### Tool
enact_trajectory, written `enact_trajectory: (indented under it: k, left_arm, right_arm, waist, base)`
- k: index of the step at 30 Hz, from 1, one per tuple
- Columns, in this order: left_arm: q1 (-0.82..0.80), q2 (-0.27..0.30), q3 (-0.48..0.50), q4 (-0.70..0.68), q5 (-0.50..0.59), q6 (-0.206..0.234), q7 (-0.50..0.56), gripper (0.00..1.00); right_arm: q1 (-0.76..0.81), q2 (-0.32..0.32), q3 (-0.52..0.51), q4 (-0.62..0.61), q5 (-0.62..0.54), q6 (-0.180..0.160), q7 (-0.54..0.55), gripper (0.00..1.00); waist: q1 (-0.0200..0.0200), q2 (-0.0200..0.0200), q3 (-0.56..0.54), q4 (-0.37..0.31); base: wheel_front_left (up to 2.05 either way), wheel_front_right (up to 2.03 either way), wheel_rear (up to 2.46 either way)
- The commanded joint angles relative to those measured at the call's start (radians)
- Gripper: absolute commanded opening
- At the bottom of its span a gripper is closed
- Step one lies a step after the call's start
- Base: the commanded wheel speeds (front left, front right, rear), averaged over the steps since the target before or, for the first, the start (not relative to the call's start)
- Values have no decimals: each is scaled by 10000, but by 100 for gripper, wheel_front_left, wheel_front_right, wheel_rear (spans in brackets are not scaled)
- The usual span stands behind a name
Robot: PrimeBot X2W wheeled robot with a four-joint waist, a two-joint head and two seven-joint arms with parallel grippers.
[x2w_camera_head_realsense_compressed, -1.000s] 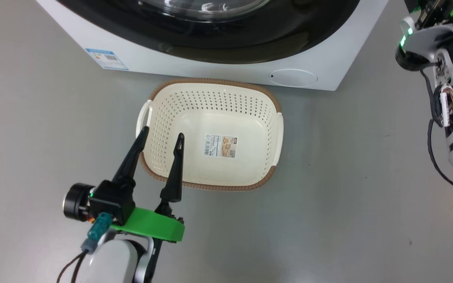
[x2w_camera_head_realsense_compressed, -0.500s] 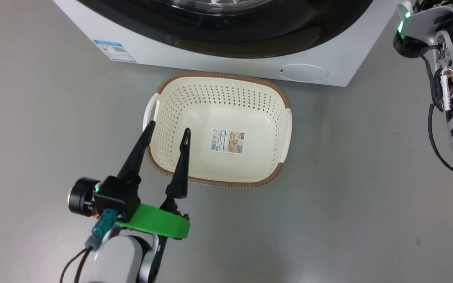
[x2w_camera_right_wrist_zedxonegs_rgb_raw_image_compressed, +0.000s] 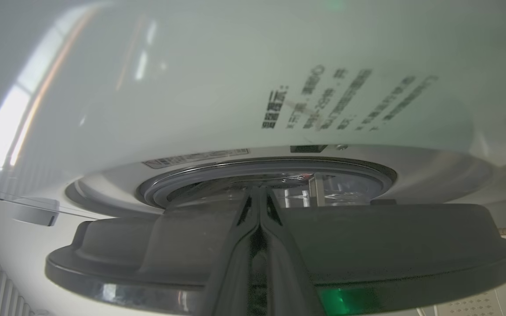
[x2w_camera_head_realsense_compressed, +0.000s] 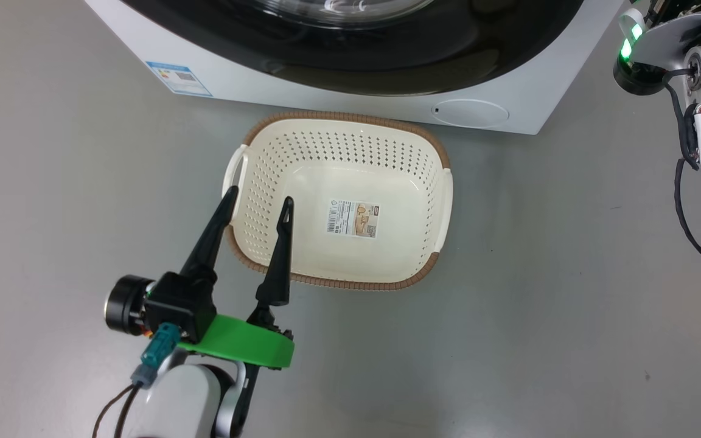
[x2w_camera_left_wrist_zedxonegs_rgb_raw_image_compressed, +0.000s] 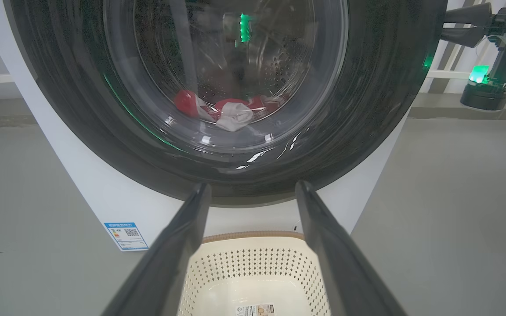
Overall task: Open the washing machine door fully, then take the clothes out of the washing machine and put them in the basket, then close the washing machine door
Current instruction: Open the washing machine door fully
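clothes (x2w_camera_left_wrist_zedxonegs_rgb_raw_image_compressed: pixel 229 112) behind door (x2w_camera_left_wrist_zedxonegs_rgb_raw_image_compressed: pixel 369 114) glass, left wrist view, right hand (x2w_camera_right_wrist_zedxonegs_rgb_raw_image_compressed: pixel 259 195) closed

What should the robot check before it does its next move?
1. Door fully open: not ok, it covers the drum opening.
2. Right gripper at the door's edge: ok, fingers shut together there.
3. Clothes waiting inside: ok, red and white behind the glass.
4. Basket ready: ok, nothing in it, on the floor before the machine.
5. Left gripper free: ok, open, holding nothing, by the basket's near left corner.
6. Door's swing clears the basket: cannot tell.
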Motion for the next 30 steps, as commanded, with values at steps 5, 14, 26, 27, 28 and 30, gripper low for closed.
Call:
enact_trajectory:
  k: [5,14,26,27,28,30]
  left_arm:
    - [-139,158,314,-255,-48,103,-118,100]
    - [-81,158,293,-105,-61,117,-118,100]
    - [261,158,314,88,-13,103,-118,100]
    - [297,158,322,109,5,93,-118,100]
    - [363,158,322,154,44,64,-118,100]
    - [411,158,313,198,64,46,-118,100]
  right_arm:
    - [104,419,271,-248,80,6,650,0]
    - [715,519,311,-597,207,6,1311,0]
    - [1940,682,281,-1265,478,6,1973,0]
    - [2049,697,291,-1314,498,6,2024,0]
    - [2252,719,319,-1423,504,6,2084,0]
    - [2445,732,317,-1525,516,6,2107,0]
  waist:
    - [0,-1,-40,-70]
    - [0,-1,-297,-203]
    - [0,-1,-886,-345]
    - [0,-1,-943,-361]
    - [0,-1,-1018,-370]
    - [0,-1,-1103,-366]
  base:
    - [0,0,0]
    - [0,0,0]
    - [0,0,0]
    - [0,0,0]
    - [0,0,0]
    - [0,0,0]
